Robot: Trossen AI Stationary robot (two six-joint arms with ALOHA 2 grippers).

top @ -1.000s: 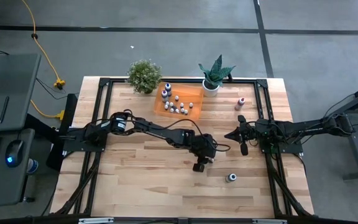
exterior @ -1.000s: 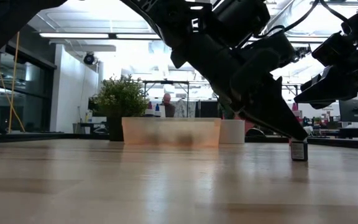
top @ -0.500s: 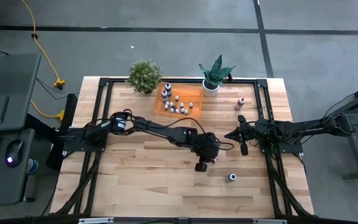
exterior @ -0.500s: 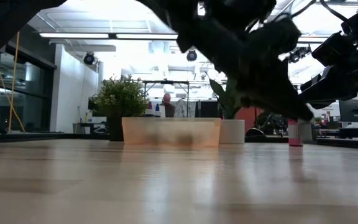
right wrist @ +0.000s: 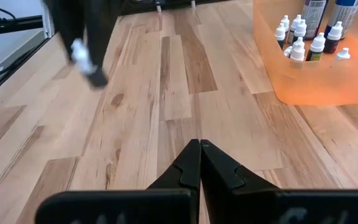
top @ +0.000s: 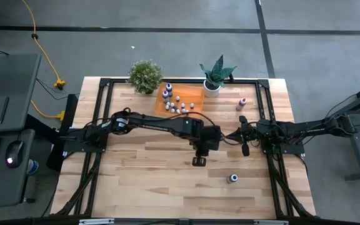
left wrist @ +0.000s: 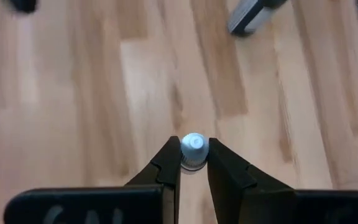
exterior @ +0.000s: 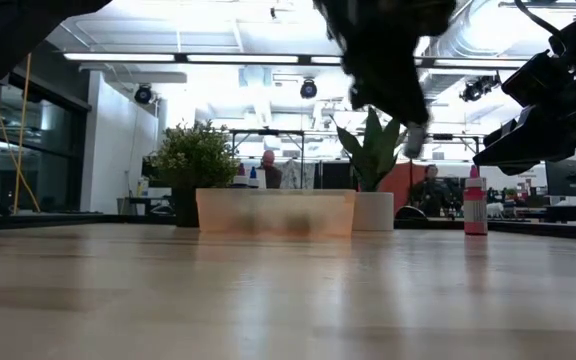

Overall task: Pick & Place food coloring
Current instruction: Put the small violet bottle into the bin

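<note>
My left gripper (top: 199,161) hangs above the middle of the table, shut on one tiny white-capped food coloring bottle (left wrist: 194,144), which the low view also shows as the bottle (exterior: 415,140) in the air. Several more small bottles (right wrist: 300,37) stand in the orange tray (top: 181,107) near the far edge. A pink bottle (top: 242,103) stands on the table to the right of the tray. Another small bottle (top: 232,179) stands near the near right. My right gripper (top: 230,135) waits shut on the right, pointing toward the table's left. My left gripper pinches the tiny bottle between its two fingertips (left wrist: 166,163), which sit on either side of it just below the white cap (left wrist: 194,142). The fingers come from above, pointing down. The bottle is lifted clear of the table, cap up.
A bushy potted plant (top: 145,75) and a spiky-leaved plant in a white pot (top: 216,76) stand at the far edge beside the tray. Black frame rails (top: 99,112) run along the table's sides. Bare wood lies between my left gripper and the tray.
My left gripper, shut on the small bottle, has risen from the table top and drifted a little toward the far left. The bottle stood on the wood a second ago and now hangs clear of it.
</note>
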